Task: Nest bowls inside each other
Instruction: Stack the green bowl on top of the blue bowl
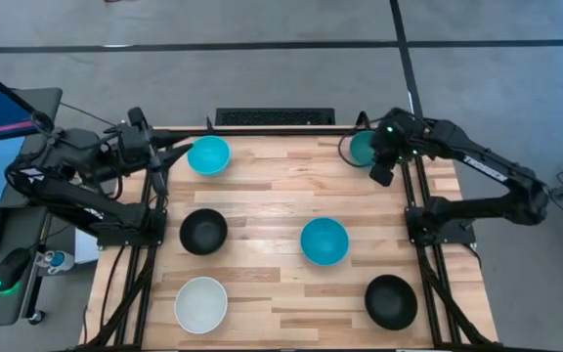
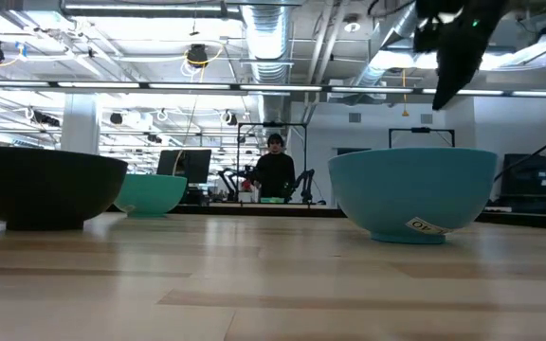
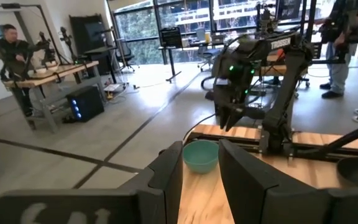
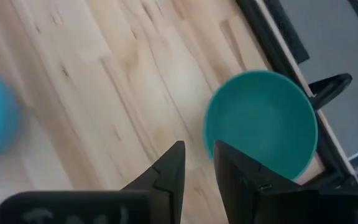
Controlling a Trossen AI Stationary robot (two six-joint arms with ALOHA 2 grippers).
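Note:
Six bowls stand on their bases on the wooden table. The cyan bowl (image 1: 208, 154) is at the far left and the teal-green bowl (image 1: 360, 147) at the far right. A black bowl (image 1: 203, 231) and the blue bowl (image 1: 324, 241) are mid-table. The white bowl (image 1: 200, 303) and a second black bowl (image 1: 391, 300) are near the front. My right gripper (image 4: 197, 149) hangs open above the table beside the teal-green bowl's (image 4: 260, 121) rim and touches nothing. My left gripper (image 3: 201, 148) is open and empty at the table's far left edge (image 1: 156, 166).
Dark frame rails run along the table's left (image 1: 150, 235) and right (image 1: 423, 244) edges. A keyboard (image 1: 275, 117) lies behind the far edge. In the low view the blue bowl (image 2: 410, 194) and a black bowl (image 2: 45, 185) stand close, and a person (image 2: 275, 170) stands far behind.

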